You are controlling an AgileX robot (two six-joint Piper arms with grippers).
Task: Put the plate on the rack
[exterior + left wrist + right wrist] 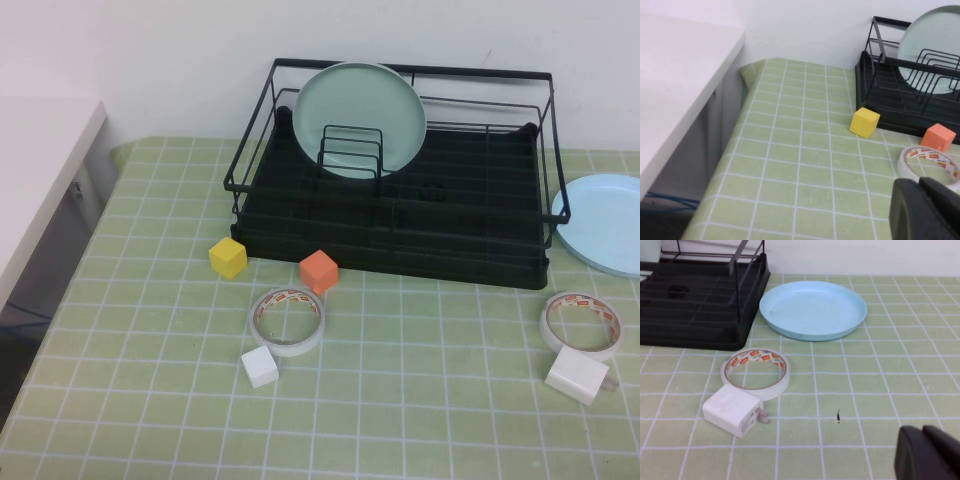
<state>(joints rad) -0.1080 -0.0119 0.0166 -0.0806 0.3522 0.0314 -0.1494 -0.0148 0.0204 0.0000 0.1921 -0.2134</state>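
The light sky-blue plate point(605, 222) lies flat on the green checked cloth, just right of the black wire rack point(400, 257). It also shows in the right wrist view point(812, 310), beside the rack's corner point(695, 315). A pale mint-green plate point(360, 110) stands upright in the rack's divider loops. Neither arm shows in the high view. My left gripper point(920, 186) is shut and empty, held back well short of the tape roll. My right gripper point(923, 431) is shut and empty, over the cloth well short of the blue plate.
In front of the rack lie a yellow cube point(227, 257), an orange cube point(318, 270), a tape roll point(287, 320) and a white cube point(260, 367). Another tape roll point(581, 324) and a white charger point(577, 378) lie front right. A white table point(40, 170) stands at the left.
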